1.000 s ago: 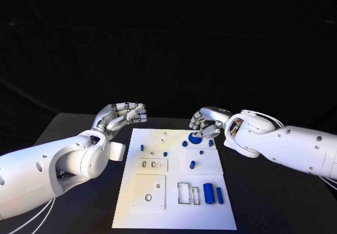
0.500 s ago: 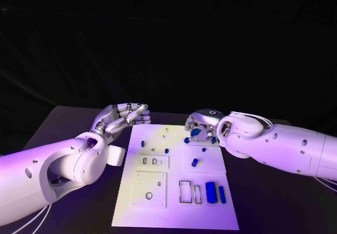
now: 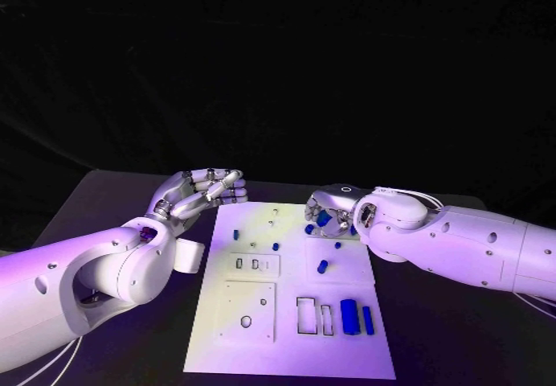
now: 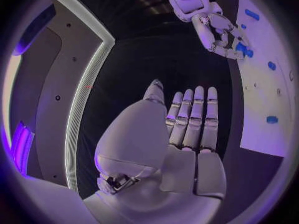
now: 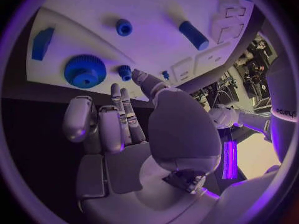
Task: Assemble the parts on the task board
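Board: the white board (image 3: 290, 289) lies flat in the middle of the black bench (image 3: 104, 201), long side running near to far.
Parts: small blue pieces sit on the board; a toothed blue wheel (image 5: 84, 70) and a blue peg (image 5: 194, 35) lie at its far right, and two blue bars (image 3: 349, 311) lie near right.
Right hand: the right hand (image 3: 330, 211) hovers over the far right corner, just above the wheel, fingers loosely curled, holding nothing.
Left hand: the left hand (image 3: 203, 191) hangs off the board's far left corner, fingers straight and pressed side by side, empty.
Handling: the parts look stiff, light and smooth, likely to slip or roll.
Hold point: the wheel is best pinched across its toothed rim; the peg across its middle.
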Controlling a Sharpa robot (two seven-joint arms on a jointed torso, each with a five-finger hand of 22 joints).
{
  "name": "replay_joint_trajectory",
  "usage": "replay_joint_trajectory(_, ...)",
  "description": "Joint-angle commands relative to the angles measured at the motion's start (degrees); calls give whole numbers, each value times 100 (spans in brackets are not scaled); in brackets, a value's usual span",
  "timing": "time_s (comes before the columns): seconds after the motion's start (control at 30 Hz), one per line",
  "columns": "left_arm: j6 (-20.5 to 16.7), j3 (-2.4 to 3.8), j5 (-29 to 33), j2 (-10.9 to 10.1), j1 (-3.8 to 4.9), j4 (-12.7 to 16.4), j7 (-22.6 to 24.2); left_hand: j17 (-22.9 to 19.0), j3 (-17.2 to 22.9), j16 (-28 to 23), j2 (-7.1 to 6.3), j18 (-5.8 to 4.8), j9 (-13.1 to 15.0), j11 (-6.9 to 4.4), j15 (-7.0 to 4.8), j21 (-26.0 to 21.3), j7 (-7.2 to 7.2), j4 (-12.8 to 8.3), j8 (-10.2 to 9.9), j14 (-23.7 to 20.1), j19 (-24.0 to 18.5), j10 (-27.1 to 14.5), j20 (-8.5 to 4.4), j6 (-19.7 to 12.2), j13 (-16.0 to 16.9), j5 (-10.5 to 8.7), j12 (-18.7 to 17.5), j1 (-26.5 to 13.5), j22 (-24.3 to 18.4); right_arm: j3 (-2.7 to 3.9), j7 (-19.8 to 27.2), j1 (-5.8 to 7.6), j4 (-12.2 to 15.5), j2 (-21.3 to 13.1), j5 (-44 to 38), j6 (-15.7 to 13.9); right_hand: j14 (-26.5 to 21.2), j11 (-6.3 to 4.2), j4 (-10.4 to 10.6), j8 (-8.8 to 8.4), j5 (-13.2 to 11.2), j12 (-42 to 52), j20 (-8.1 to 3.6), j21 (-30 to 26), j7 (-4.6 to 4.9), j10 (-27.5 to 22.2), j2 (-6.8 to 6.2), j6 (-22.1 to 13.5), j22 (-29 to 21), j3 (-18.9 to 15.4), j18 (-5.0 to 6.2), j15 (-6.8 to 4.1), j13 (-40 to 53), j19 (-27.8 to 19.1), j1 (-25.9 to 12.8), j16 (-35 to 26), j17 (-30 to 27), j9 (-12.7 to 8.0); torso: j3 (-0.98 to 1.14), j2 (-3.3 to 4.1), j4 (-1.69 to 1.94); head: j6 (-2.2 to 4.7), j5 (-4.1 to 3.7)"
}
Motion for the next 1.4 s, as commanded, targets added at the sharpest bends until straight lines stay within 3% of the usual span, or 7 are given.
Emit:
replay_joint_trajectory(0.03,124,7,30,-1,14,20,28,7,-22,-18,35,57,6,7,-4,-15,74,-1,-32,-30,52,-27,-4,-32,-9,-38,-39,-26,-7,-2,-79,-24,-36,25,-112,139,246,3,8,-7,23,-15,4,70,-7,54,-29,44,83,62,-68,-24,8,74,0,37,15,15,-4,29,20,-8,6)
replay_joint_trajectory(0.37,115,10,31,-25,26,26,11,14,-39,-35,44,56,9,12,1,-20,81,0,-41,-45,53,-39,-2,-46,-10,-37,-57,-34,-13,-2,-37,-53,-84,71,-61,73,268,-25,90,10,140,-5,6,235,-40,143,-30,121,307,255,-96,-44,9,136,-90,146,118,68,-12,82,42,5,12)
replay_joint_trajectory(0.53,109,11,31,-33,30,22,-6,18,-48,-44,50,55,12,15,4,-24,85,0,-47,-53,53,-46,0,-54,-11,-36,-68,-38,-17,-2,-22,-55,-88,73,-15,-71,275,-77,148,82,12,13,-16,383,-103,313,19,252,523,562,-129,-88,17,213,-108,213,174,155,-17,94,45,2,14)
replay_joint_trajectory(0.83,96,12,31,-41,34,7,-47,27,-63,-58,60,54,15,23,9,-29,93,0,-59,-62,54,-61,3,-74,-12,-42,-88,-44,-23,-2,-124,-56,-76,66,18,-520,326,-312,100,537,-234,168,-180,619,-336,937,209,663,885,1080,-188,-291,199,364,43,406,431,656,-29,118,52,10,-3)
replay_joint_trajectory(0.93,93,12,31,-41,34,3,-55,30,-69,-63,62,54,15,26,11,-31,96,-1,-64,-64,55,-66,4,-82,-12,-48,-94,-45,-25,-1,-176,-56,-68,64,-11,-666,331,-341,29,636,-360,165,-216,661,-339,995,251,627,955,1143,-202,-316,266,392,102,431,461,836,-32,123,54,18,-3)
replay_joint_trajectory(1.23,91,12,31,-48,35,-7,-72,33,-74,-67,66,53,17,28,12,-33,100,-3,-68,-67,55,-72,5,-89,-12,-55,-101,-45,-27,26,-307,-32,96,58,-125,-1168,335,-319,-28,654,-361,116,-217,689,-311,952,209,555,1005,1187,-211,-305,300,410,110,450,483,935,-42,138,59,66,3)
replay_joint_trajectory(1.4,54,12,31,-38,35,-13,-56,41,-88,-88,78,52,21,33,18,-38,108,-9,-80,-85,57,-90,9,-107,-13,-74,-122,-39,-34,47,-406,14,-13,212,-191,-1344,339,-315,-39,650,-350,103,-214,726,-308,942,193,537,1062,1201,-225,-300,307,445,106,463,509,951,-50,150,72,93,-3)
